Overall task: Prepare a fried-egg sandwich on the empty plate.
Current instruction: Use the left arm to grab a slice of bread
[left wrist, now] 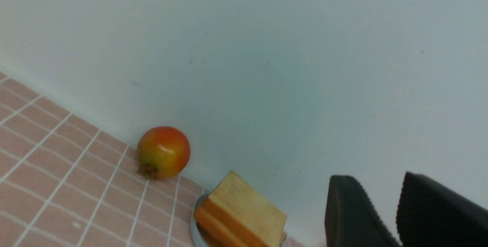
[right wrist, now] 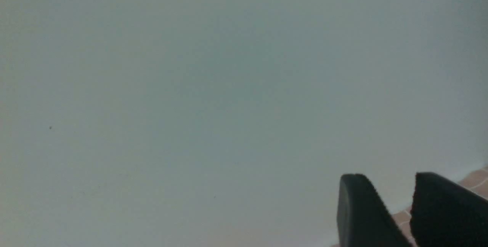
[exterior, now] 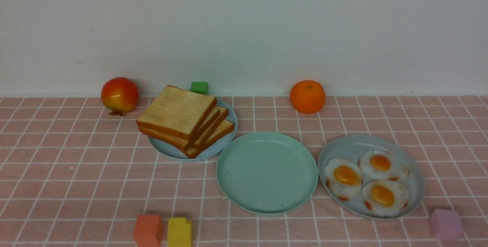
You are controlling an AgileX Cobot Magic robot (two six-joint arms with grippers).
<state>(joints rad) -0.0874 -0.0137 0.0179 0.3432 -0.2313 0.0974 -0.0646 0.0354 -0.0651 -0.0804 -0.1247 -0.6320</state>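
The empty mint-green plate [exterior: 267, 172] lies at the centre front. A stack of toast slices [exterior: 179, 113] sits on a pale-blue plate [exterior: 225, 140] to its back left. Three fried eggs [exterior: 345, 175] lie on a grey-blue plate [exterior: 335, 148] to its right. No assembled sandwich is in view. Neither gripper shows in the front view. My left gripper [left wrist: 375, 180] points at the wall, with the toast [left wrist: 244, 210] below and beside it; its fingers are close together and hold nothing. My right gripper [right wrist: 385, 178] faces the wall, its fingers also close together and empty.
A red-yellow pomegranate [exterior: 119, 94] stands at the back left and also shows in the left wrist view [left wrist: 163, 152]. An orange [exterior: 307, 96] and a green block [exterior: 199, 87] stand by the wall. Orange [exterior: 148, 230], yellow [exterior: 179, 232] and pink [exterior: 445, 224] blocks stand along the front.
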